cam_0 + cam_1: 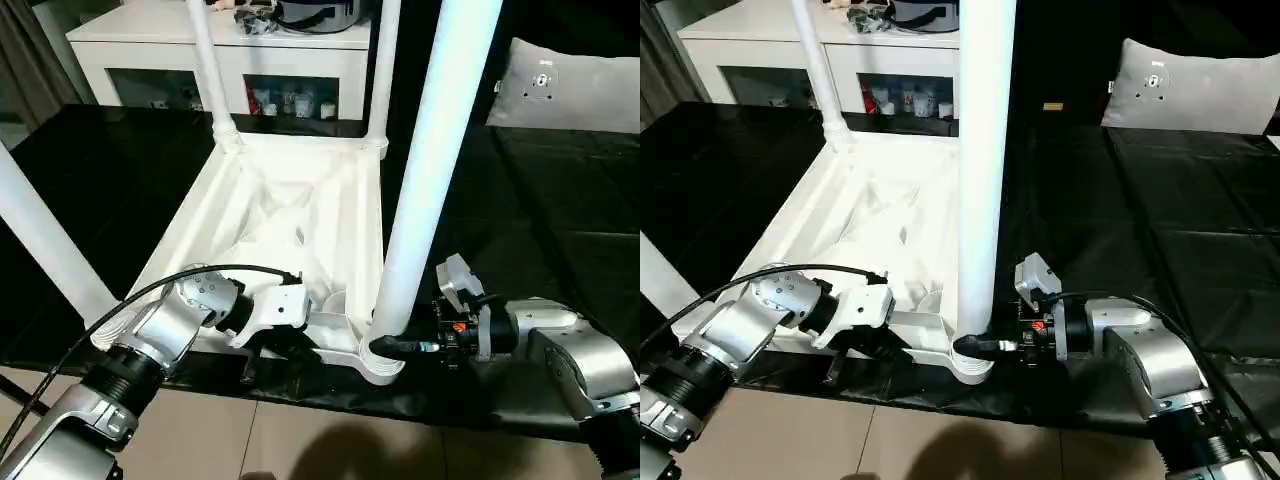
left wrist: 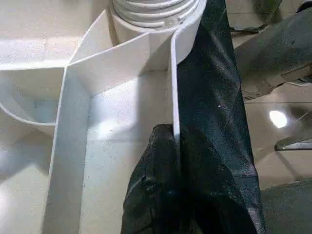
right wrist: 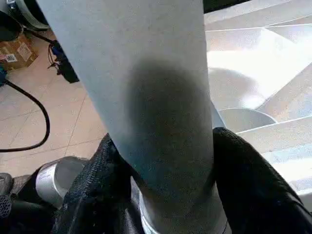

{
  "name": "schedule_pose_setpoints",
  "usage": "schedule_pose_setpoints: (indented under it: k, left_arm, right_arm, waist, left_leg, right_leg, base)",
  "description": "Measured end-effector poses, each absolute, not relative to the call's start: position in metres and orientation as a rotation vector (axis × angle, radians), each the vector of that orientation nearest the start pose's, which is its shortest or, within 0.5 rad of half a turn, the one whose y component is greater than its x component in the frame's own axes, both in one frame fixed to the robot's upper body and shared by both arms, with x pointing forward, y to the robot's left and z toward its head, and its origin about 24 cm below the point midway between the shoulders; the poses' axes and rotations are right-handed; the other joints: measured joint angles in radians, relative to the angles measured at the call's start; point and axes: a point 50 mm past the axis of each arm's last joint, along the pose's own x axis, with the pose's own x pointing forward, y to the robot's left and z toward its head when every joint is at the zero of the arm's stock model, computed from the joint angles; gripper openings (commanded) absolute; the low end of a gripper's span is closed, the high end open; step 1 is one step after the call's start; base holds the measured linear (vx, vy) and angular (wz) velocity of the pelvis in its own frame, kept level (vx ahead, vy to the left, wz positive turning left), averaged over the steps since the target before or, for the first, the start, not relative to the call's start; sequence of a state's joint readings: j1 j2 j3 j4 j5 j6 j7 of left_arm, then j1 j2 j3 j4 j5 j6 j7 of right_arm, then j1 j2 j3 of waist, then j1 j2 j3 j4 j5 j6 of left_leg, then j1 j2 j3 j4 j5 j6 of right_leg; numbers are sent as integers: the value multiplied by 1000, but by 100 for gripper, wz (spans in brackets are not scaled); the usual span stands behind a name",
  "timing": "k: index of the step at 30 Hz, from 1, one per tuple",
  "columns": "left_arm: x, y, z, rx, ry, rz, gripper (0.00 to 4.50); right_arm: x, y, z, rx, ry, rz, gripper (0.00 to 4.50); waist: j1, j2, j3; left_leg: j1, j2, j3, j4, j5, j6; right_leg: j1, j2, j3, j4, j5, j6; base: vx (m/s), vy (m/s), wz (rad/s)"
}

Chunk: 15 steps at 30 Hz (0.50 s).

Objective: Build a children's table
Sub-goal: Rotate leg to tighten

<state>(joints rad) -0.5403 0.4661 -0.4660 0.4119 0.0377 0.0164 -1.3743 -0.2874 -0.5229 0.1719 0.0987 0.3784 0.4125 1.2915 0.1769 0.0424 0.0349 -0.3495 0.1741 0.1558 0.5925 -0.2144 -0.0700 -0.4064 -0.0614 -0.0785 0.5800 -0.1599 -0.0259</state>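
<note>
The children's table lies upside down on a black cover, its ribbed white top (image 1: pixel 290 200) facing up and legs standing in the corner sockets. My left gripper (image 1: pixel 300 350) is at the top's front edge, and in the left wrist view (image 2: pixel 173 134) it is shut on the thin rim (image 2: pixel 173 73). My right gripper (image 1: pixel 385 346) is at the foot of the near right leg (image 1: pixel 430 180). In the right wrist view its fingers (image 3: pixel 248 180) press on both sides of that leg (image 3: pixel 156 87), just above the socket. Other legs stand at the far left (image 1: pixel 208 60), far right (image 1: pixel 383 70) and near left (image 1: pixel 45 240).
A white low cabinet (image 1: pixel 150 40) with glass doors stands behind the table. A grey pillow (image 1: pixel 570 90) lies at the back right on the black cover (image 1: pixel 560 220). Tiled floor (image 1: pixel 330 440) begins just in front of the table's front edge. A black cable (image 1: pixel 130 305) loops over my left forearm.
</note>
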Motion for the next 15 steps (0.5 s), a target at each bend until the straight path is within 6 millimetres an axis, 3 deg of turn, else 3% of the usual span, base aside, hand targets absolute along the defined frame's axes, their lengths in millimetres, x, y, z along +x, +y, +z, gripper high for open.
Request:
schedule_pose_setpoints:
  k: [4,7,15]
  left_arm:
    - [288,123,52,605,485,-1625,0]
    - [292,125,51,576,507,-1540,0]
    - [305,99,45,451,502,-1278,0]
  right_arm:
    - [259,-159,68,23,368,1379,212]
    - [264,-149,64,21,334,1276,211]
    - [285,-144,60,49,306,823,202]
  waist:
    - [-1,0,0]
    - [-11,2,-1]
    - [-63,1,-1]
  left_leg:
    - [1,0,0,0,0,0]
    - [3,0,0,0,2,-3]
    - [11,0,1,0,3,-5]
  right_leg:
    - [0,0,0,0,0,0]
    - [2,0,0,1,1,-1]
    - [7,0,0,-2,0,0]
  base:
    - [0,0,0]
    - [0,0,0]
    - [0,0,0]
